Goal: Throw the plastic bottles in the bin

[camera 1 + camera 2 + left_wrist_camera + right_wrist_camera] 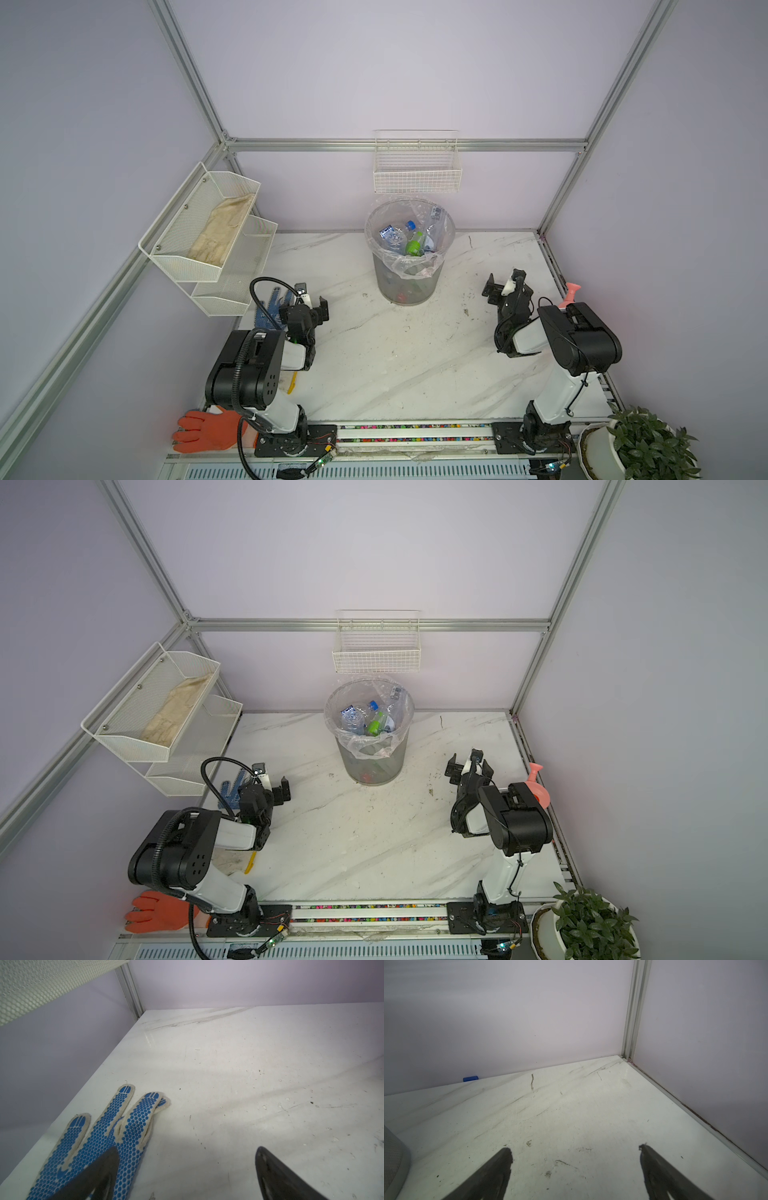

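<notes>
At the near edge: orange glove (208, 430) on the left, potted plant (648, 444) on the right; neither part of the job. Further in, left claw (312, 300), tips wide apart and holding nothing, low over the worktop (395, 353) just beside a blue dotted glove (108, 1136). Right claw (505, 284), likewise spread and bare, near the right edge, close to a pink watering can (571, 293). Between the two, only stained marble in both top views; no bottle lying out.

Judged from that: throwing looks done, or nearly so. To finish well: keep both claws apart and drawn back from the bin (405, 286), to avoid knocking its light wall or snagging the bag (415, 266); leave gloves and watering can alone; check the strip behind the bin, hidden from both top views. Small blue thing (470, 1078) against the far wall in the right wrist view: too small to tell, perhaps a cap.

Far middle: bottles (392, 237) piled inside the bin, more showing dimly through the grey wall lower down. Green bottle (414, 245) leaning steeply, long axis running near to far; which end is the neck, hard to tell. Clear bottle (397, 237) beside, lying aslant, blue cap (410, 225) pointing far and right. Labelled bottle (434, 214) propped almost upright against the far right of the bag. Beyond, white wire basket (417, 174) on the far wall.
</notes>
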